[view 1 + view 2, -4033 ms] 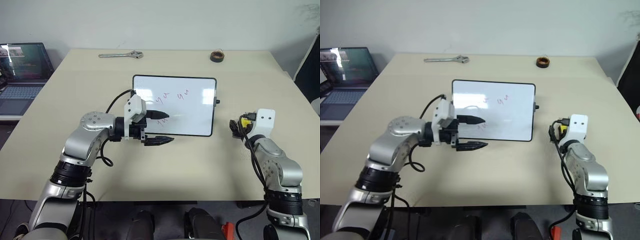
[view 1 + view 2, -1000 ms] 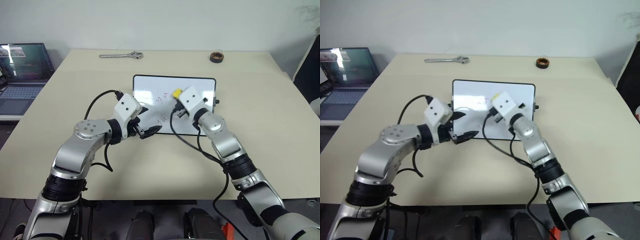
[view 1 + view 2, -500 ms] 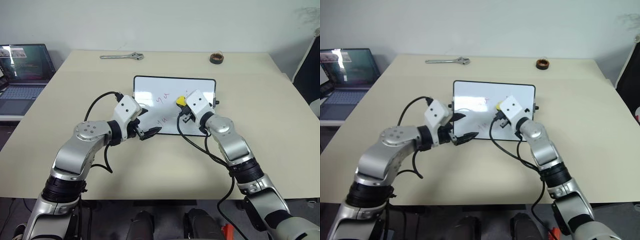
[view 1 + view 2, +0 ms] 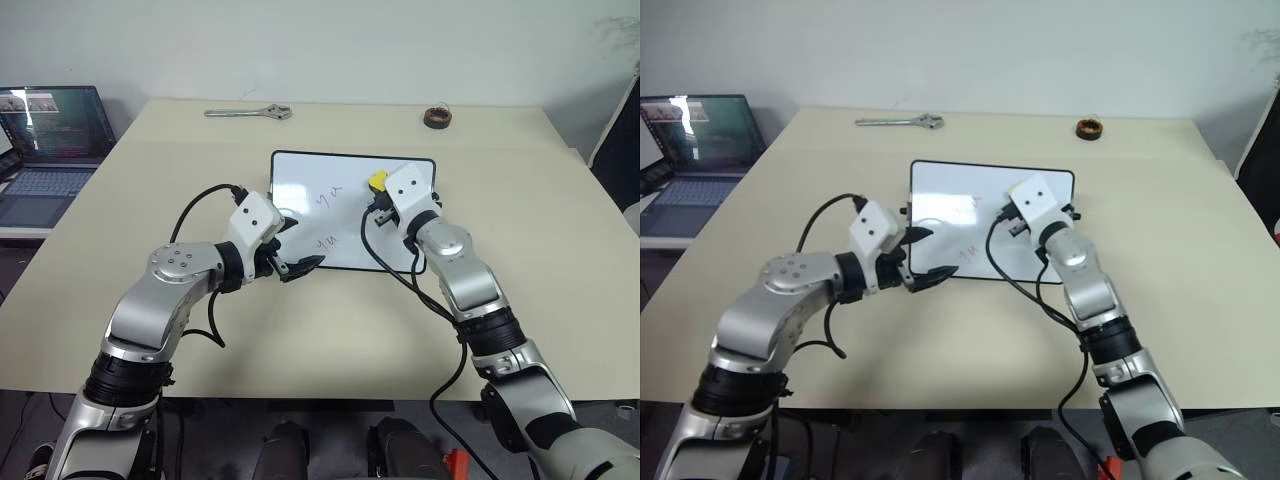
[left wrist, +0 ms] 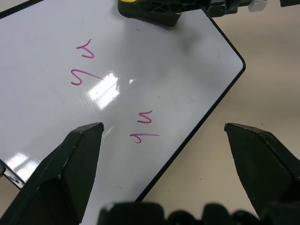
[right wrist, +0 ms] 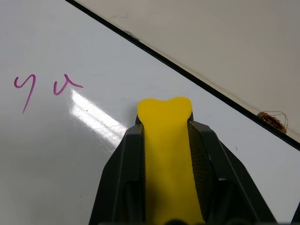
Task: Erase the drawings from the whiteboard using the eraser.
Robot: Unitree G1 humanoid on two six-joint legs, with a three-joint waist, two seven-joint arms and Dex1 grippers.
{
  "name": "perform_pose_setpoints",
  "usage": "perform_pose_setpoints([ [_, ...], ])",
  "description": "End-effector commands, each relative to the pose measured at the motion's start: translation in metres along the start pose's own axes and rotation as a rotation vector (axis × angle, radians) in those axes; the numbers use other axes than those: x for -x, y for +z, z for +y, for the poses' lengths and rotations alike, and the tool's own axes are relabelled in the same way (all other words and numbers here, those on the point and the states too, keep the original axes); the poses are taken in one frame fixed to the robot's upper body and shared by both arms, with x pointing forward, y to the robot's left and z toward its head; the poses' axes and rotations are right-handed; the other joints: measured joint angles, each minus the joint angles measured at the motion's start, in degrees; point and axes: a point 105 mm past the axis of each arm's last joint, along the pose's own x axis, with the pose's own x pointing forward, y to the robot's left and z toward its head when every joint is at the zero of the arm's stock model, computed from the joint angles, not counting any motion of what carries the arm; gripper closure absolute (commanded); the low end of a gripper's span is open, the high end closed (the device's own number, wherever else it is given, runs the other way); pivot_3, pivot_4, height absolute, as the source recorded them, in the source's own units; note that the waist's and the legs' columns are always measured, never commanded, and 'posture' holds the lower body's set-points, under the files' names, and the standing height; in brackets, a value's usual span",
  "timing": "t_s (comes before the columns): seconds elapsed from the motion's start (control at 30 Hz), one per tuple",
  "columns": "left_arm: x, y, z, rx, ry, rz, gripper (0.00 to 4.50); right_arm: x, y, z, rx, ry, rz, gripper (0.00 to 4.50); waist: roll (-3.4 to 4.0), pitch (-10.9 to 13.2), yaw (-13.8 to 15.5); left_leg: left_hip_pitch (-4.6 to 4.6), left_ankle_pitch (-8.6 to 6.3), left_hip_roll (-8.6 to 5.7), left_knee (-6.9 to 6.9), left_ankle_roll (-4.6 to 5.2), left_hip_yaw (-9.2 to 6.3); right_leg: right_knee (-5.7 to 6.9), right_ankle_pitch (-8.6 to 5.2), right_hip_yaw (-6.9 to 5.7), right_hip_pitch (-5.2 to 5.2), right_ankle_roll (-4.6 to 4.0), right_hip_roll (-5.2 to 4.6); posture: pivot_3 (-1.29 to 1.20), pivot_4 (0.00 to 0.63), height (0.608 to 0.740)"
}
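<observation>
- Nearest, the left gripper (image 4: 300, 263) hangs at the near left corner of the whiteboard (image 4: 300, 190), its two black tapered fingers spread wide with nothing between them; in its wrist view one finger sits over the white surface and the other over bare table beyond the frame.
- The board lies flat mid-table (image 4: 560, 200), a glossy white rectangle with a thin black frame and rounded corners, throwing back a bright glare patch.
- Drawings (image 4: 328, 241): a purple-pink squiggle pair near the front edge and another pair (image 4: 329, 198) farther in, both thin marker strokes, both intact. The right-hand part of the board looks clean white.
- The right gripper (image 4: 380, 192) is over the board's far right part, fingers clamped on the eraser (image 6: 165, 140), a soft-looking yellow block squeezed so its tip bulges into a notched lobe. The wrist view puts its tip close over the surface, beside the marks, not on them; contact cannot be told.
- Judged from this, wiping is part done at most: two mark groups remain, left of the eraser.
- Farthest, a metal wrench (image 4: 248, 113), a ring-shaped coil of copper wire, and an open laptop (image 4: 45, 125) off the table's left.
</observation>
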Motion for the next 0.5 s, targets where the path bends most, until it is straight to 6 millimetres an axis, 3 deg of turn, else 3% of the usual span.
perform_pose_setpoints([
  [0.03,0.004,0.012,0.000,-0.036,0.010,-0.050,0.00,0.016,-0.038,0.020,-0.018,0.134,0.146,3.54,-0.01,-0.01,0.05,0.00,0.00,0.01,0.00,0.00,-0.01,0.00,0.00,-0.01,0.01,0.00,0.00,0.00,0.150,0.740],
  [0.13,0.004,0.012,-0.001,-0.035,0.011,-0.050,0.00,0.025,-0.038,0.032,0.020,0.208,0.148,3.54,-0.01,-0.01,-0.01,0.00,0.00,0.00,0.00,0.00,0.00,-0.01,0.00,0.01,0.00,0.00,0.00,0.00,0.150,0.740],
  [0.2,0.003,0.012,-0.001,-0.033,0.011,-0.053,0.00,0.024,-0.033,0.027,0.043,0.185,0.131,3.54,-0.01,-0.01,-0.22,0.04,0.00,0.00,0.00,0.00,0.03,0.00,0.00,0.02,0.00,0.01,0.00,0.00,0.150,0.740],
  [0.33,0.002,0.012,-0.001,-0.031,0.011,-0.055,0.00,0.017,-0.008,0.009,0.044,0.085,0.049,3.54,-0.01,0.00,-0.38,0.04,0.00,-0.01,0.00,0.00,0.02,0.00,-0.01,0.02,-0.03,0.01,0.02,0.00,0.150,0.740],
  [0.5,0.013,0.010,0.012,0.021,0.084,-0.075,0.00,0.027,0.024,0.013,-0.101,0.132,-0.073,3.54,0.00,0.01,-0.38,-0.16,0.00,0.02,-0.02,0.00,0.00,-0.03,0.03,0.01,-0.18,-0.04,0.02,0.00,0.150,0.740],
])
